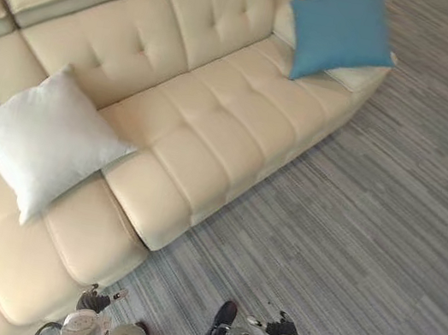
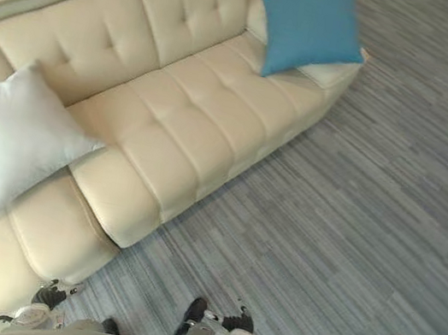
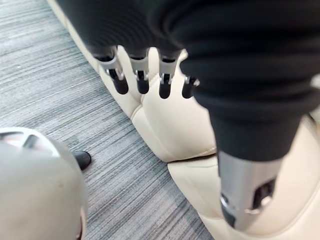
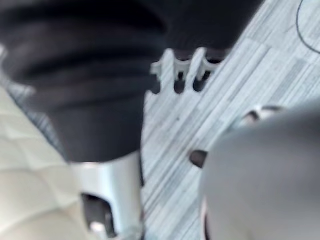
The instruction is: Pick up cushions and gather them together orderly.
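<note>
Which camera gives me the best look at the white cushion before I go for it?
The left eye view: the white cushion shows whole, propped against the backrest of the cream sofa. In the right eye view its left corner meets the picture's edge. The wrist views face the sofa's front and the carpet.

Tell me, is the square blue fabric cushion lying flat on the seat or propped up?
Propped up: the blue cushion leans on the cream armrest at the end of the beige leather sofa.
</note>
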### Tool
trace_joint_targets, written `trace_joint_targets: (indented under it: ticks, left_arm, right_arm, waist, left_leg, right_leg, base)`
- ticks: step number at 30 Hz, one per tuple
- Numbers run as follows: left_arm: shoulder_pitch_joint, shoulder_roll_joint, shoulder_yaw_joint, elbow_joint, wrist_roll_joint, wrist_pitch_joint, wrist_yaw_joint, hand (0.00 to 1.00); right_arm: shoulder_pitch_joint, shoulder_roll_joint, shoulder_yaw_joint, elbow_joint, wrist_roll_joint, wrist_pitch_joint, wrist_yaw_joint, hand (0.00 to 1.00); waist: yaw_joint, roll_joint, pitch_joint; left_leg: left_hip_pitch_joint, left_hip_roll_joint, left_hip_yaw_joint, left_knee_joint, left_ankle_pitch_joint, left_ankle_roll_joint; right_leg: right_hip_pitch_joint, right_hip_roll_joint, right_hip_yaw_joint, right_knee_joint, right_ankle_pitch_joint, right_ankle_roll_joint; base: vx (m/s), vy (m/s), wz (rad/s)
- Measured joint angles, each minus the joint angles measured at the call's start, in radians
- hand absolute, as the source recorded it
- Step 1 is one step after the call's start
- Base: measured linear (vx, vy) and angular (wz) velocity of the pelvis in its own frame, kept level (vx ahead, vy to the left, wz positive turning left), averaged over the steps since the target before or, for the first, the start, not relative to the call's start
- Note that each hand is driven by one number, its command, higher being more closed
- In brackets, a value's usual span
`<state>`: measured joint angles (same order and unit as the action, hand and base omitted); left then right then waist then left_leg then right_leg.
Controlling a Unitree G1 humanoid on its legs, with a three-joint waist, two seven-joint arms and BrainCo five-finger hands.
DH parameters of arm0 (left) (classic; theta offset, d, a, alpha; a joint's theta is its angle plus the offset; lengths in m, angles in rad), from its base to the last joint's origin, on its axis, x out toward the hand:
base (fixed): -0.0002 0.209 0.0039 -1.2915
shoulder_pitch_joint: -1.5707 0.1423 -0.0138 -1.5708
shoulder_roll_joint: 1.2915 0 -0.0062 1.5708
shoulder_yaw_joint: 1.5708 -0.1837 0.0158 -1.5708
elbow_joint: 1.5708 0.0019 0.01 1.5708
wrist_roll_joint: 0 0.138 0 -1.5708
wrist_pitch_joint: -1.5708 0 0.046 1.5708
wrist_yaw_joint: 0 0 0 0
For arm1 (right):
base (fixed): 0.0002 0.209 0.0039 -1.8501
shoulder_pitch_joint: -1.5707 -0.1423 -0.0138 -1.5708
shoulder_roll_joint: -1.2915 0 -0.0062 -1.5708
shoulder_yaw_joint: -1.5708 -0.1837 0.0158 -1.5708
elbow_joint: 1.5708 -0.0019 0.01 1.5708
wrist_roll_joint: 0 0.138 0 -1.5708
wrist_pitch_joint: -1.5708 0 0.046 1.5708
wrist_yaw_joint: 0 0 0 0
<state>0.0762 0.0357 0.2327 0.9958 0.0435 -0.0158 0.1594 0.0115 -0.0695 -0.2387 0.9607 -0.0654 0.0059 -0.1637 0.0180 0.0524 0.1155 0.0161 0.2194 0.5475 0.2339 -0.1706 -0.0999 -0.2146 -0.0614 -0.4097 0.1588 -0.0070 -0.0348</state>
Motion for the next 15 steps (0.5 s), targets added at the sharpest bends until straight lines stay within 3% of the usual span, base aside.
trace_joint_targets:
  ticks: [3, 5, 6, 8, 9, 10, 13, 15]
  left_arm:
    - [0.013, 0.003, 0.003, -0.003, -0.002, 0.002, 0.0, 0.0]
    - [0.015, 0.005, 0.004, -0.008, -0.001, 0.002, 0.001, 0.0]
    - [0.019, 0.003, 0.005, -0.009, -0.002, 0.002, 0.001, 0.0]
    - [0.023, 0.0, 0.002, -0.03, -0.002, 0.003, 0.003, 0.0]
    - [0.033, -0.007, 0.0, -0.049, -0.01, 0.0, 0.007, 0.0]
    - [0.035, -0.011, 0.001, -0.057, -0.015, -0.002, 0.008, 0.0]
    - [0.058, -0.028, 0.003, -0.091, -0.021, -0.004, 0.01, 0.0]
    - [0.069, -0.033, 0.003, -0.094, -0.02, -0.004, 0.01, 0.0]
  right_arm:
    - [0.009, 0.0, -0.006, -0.002, 0.01, -0.003, -0.013, 0.0]
    - [0.013, -0.001, -0.001, -0.002, 0.029, -0.002, -0.025, 0.0]
    - [0.017, -0.004, 0.0, -0.009, 0.033, -0.001, -0.031, 0.0]
    - [0.026, 0.007, -0.001, -0.047, 0.041, -0.001, -0.037, 0.0]
    - [0.025, 0.012, -0.001, -0.046, 0.041, 0.002, -0.038, 0.0]
    - [0.024, 0.014, -0.001, -0.042, 0.041, 0.003, -0.038, 0.0]
    - [0.025, 0.021, -0.006, -0.046, 0.041, 0.011, -0.044, 0.0]
    - [0.027, 0.023, -0.021, -0.046, 0.041, 0.013, -0.052, 0.0]
  waist:
    - [0.003, -0.007, 0.013]
    - [0.005, 0.007, 0.028]
    - [0.011, 0.008, 0.038]
    - [0.011, 0.012, 0.044]
    - [0.021, 0.01, 0.045]
    - [0.027, 0.009, 0.046]
    - [0.049, 0.008, 0.05]
    - [0.073, 0.007, 0.05]
  left_leg:
    - [-0.036, 0.097, -0.031, 0.259, -0.008, -0.011]
    - [-0.104, 0.177, -0.117, 0.524, 0.064, 0.075]
    - [-0.149, 0.19, -0.178, 0.645, 0.071, 0.081]
    - [-0.218, 0.12, -0.252, 0.738, -0.026, 0.054]
    - [-0.268, 0.044, -0.285, 0.711, -0.075, 0.051]
    - [-0.283, 0.021, -0.293, 0.683, -0.085, 0.054]
    - [-0.357, -0.064, -0.308, 0.399, -0.088, 0.063]
    - [-0.368, -0.106, -0.348, 0.132, -0.023, 0.031]
  right_leg:
    - [0.005, 0.044, 0.05, 0.048, -0.061, -0.021]
    - [0.044, 0.086, 0.102, 0.066, -0.083, -0.042]
    - [0.064, 0.104, 0.148, 0.08, -0.098, -0.059]
    - [0.081, 0.106, 0.208, 0.101, -0.121, -0.068]
    - [0.091, 0.108, 0.263, 0.092, -0.123, -0.067]
    - [0.093, 0.109, 0.284, 0.09, -0.124, -0.067]
    - [0.124, 0.12, 0.362, 0.045, -0.124, -0.068]
    - [0.145, 0.122, 0.424, 0.024, -0.134, -0.052]
  base:
    - [0.08, -0.166, -1.01]
    - [0.16, -0.12, -0.93]
    - [0.18, -0.026, -1.03]
    - [0.21, 0.027, -1.03]
    - [0.2, 0.053, -0.96]
    - [0.17, 0.062, -1.0]
    - [0.21, 0.111, -0.89]
    - [0.25, 0.135, -0.93]
